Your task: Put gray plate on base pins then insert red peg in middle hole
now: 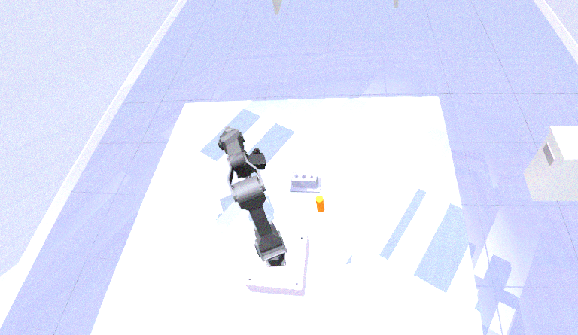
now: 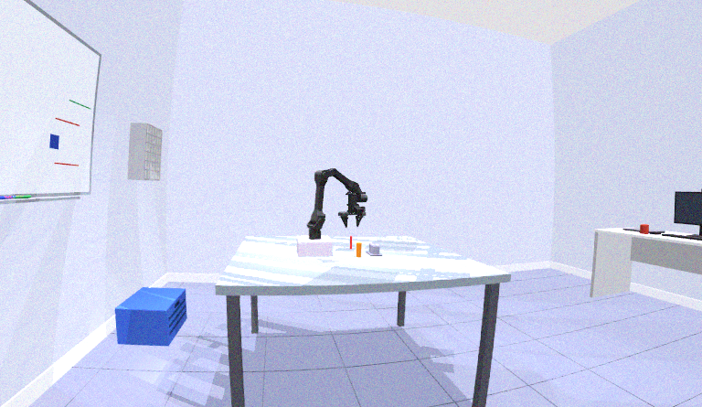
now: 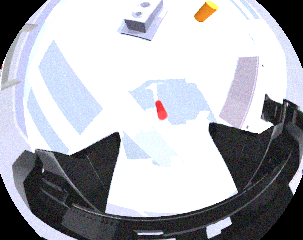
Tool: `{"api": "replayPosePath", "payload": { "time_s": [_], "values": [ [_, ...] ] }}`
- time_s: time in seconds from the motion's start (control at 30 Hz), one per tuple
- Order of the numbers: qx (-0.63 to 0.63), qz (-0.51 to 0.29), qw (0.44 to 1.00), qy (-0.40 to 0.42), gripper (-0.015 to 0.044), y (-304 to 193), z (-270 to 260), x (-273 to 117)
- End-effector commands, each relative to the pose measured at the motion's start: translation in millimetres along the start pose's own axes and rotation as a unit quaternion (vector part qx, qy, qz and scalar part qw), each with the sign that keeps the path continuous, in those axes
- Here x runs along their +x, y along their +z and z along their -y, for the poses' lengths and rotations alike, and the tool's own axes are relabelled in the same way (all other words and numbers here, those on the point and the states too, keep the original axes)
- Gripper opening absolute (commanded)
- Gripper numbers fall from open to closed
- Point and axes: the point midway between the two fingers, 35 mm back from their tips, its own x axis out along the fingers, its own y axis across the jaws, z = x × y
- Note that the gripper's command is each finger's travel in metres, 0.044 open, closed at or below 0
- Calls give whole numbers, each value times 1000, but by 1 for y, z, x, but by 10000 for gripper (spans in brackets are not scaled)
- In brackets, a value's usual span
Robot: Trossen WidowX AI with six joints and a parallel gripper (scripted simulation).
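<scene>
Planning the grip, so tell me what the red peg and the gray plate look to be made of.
Red peg: smooth, evenly colored, matte; probably plastic, though painted metal cannot be ruled out. Gray plate: pale gray block with crisp drilled holes, dull sheen; looks like metal, possibly aluminum.

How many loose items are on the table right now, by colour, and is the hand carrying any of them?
Red: 1, the red peg, standing on the table
Orange: 1, the orange cylinder
Gray: 1, the gray plate on its base
Total: 3
The hand is open and empty, hovering above the red peg.
</scene>
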Motion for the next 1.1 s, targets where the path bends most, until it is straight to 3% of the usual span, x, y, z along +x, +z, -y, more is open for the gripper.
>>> {"api": "replayPosePath", "payload": {
  "time_s": [0.0,1.07],
  "values": [
    [6,-2,1000,0,440,-1,1,17],
    [6,-2,1000,0,440,-2,1,70]
  ]
}}
